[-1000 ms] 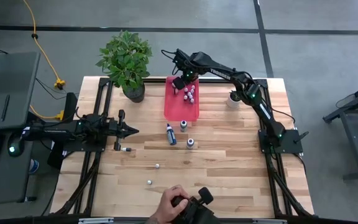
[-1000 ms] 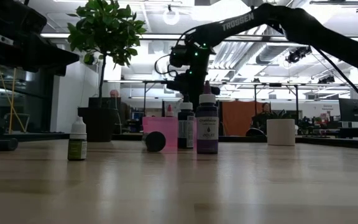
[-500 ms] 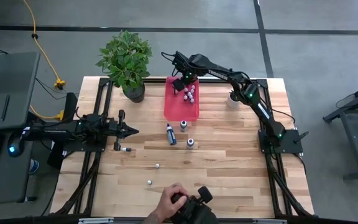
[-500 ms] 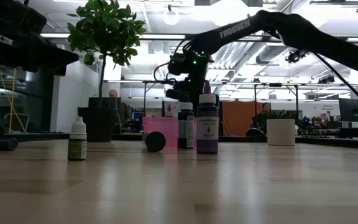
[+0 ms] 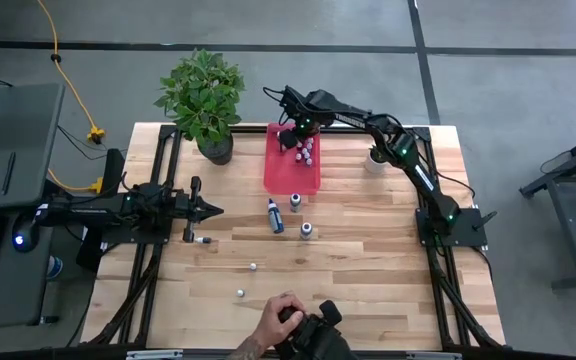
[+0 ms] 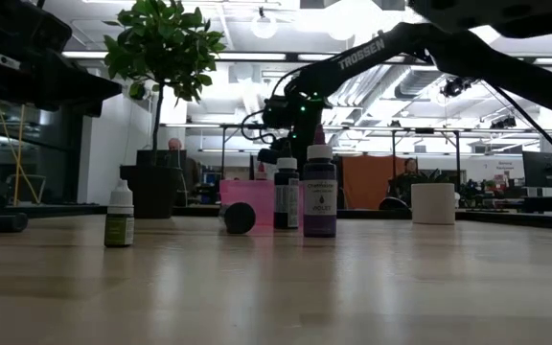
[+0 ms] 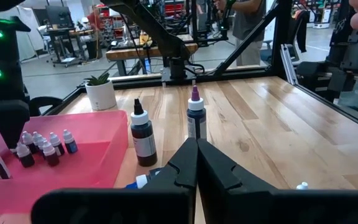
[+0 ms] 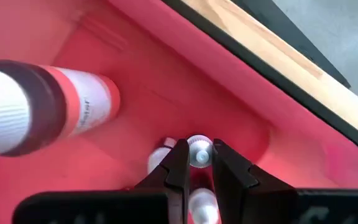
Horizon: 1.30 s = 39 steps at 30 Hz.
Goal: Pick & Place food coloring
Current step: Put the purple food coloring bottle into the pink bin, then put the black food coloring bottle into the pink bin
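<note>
Your right gripper [image 8: 199, 163] reaches over the far end of the shallow pink plastic tray [image 5: 280, 172], fingers narrowly parted around a tiny white-capped bottle [image 8: 199, 151] standing upright, directly between them. The left gripper [image 7: 197, 163], pressed together, waits at the table's left.

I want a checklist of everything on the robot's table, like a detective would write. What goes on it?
Surface: wooden table, pale planks, dark frame.
Job's things: pink tray holding a cluster of tiny bottles; three taller bottles on the wood beside the tray; two small white-capped bottles nearer the front edge.
Clutter: potted plant at a back corner; small white pot by the right arm.
Grippers: right gripper over the tray, fingers either side of one tiny bottle's cap; left gripper shut, waiting at the left edge.
Cables: yellow cable on the floor.
Surroundings: a person's hand at the front edge.
</note>
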Tool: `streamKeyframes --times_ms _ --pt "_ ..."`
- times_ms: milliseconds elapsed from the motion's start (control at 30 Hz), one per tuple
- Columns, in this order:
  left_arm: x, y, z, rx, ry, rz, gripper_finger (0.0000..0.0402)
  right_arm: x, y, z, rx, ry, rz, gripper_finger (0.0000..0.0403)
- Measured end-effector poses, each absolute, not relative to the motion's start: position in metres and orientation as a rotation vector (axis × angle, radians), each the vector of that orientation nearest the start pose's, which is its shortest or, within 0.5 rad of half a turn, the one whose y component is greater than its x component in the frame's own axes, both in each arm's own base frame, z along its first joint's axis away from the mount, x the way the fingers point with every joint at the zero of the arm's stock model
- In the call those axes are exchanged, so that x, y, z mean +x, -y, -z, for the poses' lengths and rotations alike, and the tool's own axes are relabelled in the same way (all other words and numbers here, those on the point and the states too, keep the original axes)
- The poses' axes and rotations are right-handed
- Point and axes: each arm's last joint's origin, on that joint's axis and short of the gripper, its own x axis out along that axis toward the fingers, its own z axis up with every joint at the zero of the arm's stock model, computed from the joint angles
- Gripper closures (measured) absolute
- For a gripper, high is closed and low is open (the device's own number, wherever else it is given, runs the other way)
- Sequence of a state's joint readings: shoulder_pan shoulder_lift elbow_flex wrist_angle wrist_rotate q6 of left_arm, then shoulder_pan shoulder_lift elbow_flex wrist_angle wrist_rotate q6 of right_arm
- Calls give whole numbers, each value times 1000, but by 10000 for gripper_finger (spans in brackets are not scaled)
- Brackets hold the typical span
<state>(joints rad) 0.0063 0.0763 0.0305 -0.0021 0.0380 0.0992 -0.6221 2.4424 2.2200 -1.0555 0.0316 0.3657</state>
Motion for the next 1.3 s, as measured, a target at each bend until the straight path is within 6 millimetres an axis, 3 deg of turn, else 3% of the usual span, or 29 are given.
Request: streamKeyframes --times_ms 167,733,1000,1300 --pt "101 0 -168 98 -47 34 401 409 294 -185 679 -1126 785 363" --pt "101 0 -168 98 -47 31 401 406 297 -189 664 -1119 806 276" --pt "101 0 -168 98 -47 30 401 398 294 -214 645 -1094 785 216" --pt "101 0 -168 98 -47 30 401 391 272 -267 594 -1030 702 177"
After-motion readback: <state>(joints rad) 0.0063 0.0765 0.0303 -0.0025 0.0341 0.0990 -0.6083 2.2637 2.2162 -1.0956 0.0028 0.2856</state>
